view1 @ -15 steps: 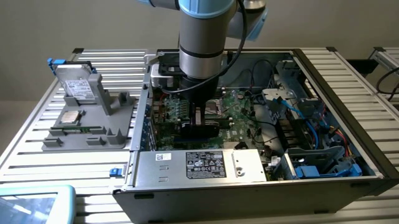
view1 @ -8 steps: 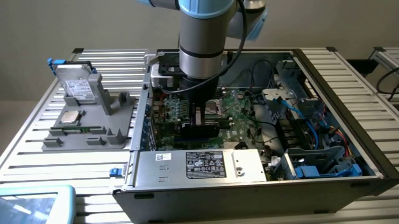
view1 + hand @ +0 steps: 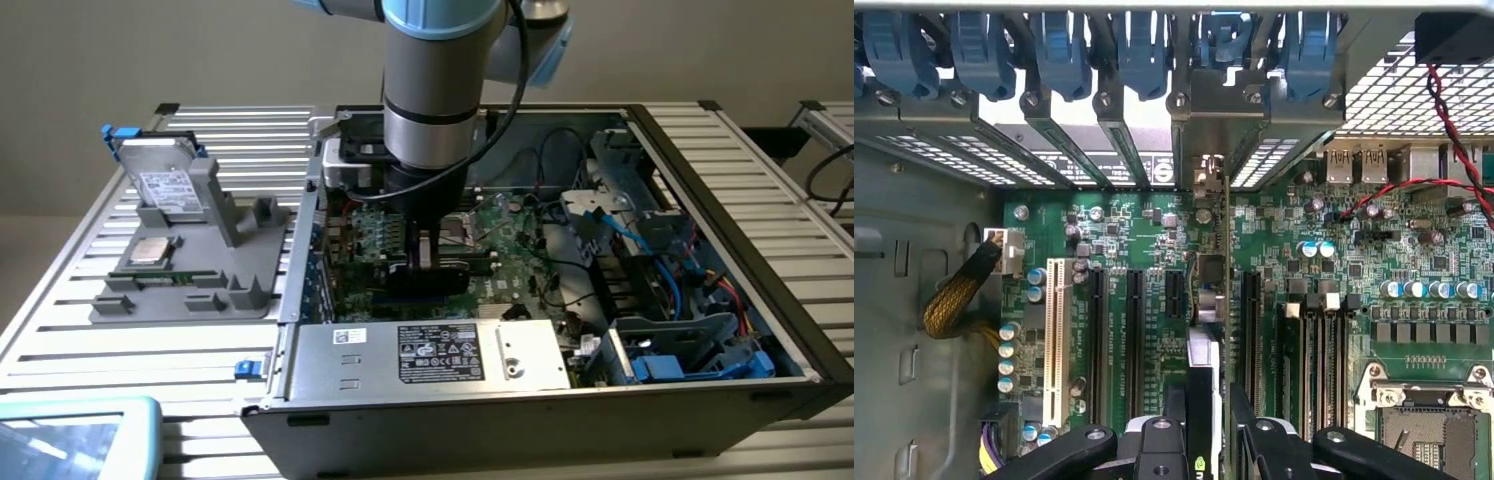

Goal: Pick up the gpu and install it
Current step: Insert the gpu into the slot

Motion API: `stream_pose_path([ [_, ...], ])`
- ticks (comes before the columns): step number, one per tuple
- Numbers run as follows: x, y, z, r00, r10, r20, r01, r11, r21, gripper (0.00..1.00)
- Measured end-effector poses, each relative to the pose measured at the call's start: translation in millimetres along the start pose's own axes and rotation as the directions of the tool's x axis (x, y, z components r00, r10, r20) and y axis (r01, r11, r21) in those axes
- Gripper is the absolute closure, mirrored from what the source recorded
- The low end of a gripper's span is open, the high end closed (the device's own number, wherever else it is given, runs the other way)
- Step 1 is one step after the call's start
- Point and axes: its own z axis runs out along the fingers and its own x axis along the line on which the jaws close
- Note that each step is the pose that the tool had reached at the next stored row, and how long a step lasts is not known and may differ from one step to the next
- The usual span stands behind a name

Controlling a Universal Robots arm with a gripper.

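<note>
End effector [image 3: 1204,440] grips the gpu [image 3: 1226,300] — edge-on, upright, its long axis running toward the rear brackets [image 3: 1104,130].

Black gripper [image 3: 1206,440] fingers clamp a gpu [image 3: 1206,330] seen edge-on, standing upright over the green motherboard [image 3: 1294,250] among black expansion slots and one white slot [image 3: 1055,335]. Its silvery bracket [image 3: 1209,130] rises to the rear slot openings beneath a row of blue retention clips [image 3: 1059,50].
</note>
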Motion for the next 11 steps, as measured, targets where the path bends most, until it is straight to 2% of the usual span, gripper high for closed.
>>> stream_pose_path([
  [11,0.0,1.4,1.3,1.0,0.0,0.0,0.0,1.0,0.0051,0.73],
])
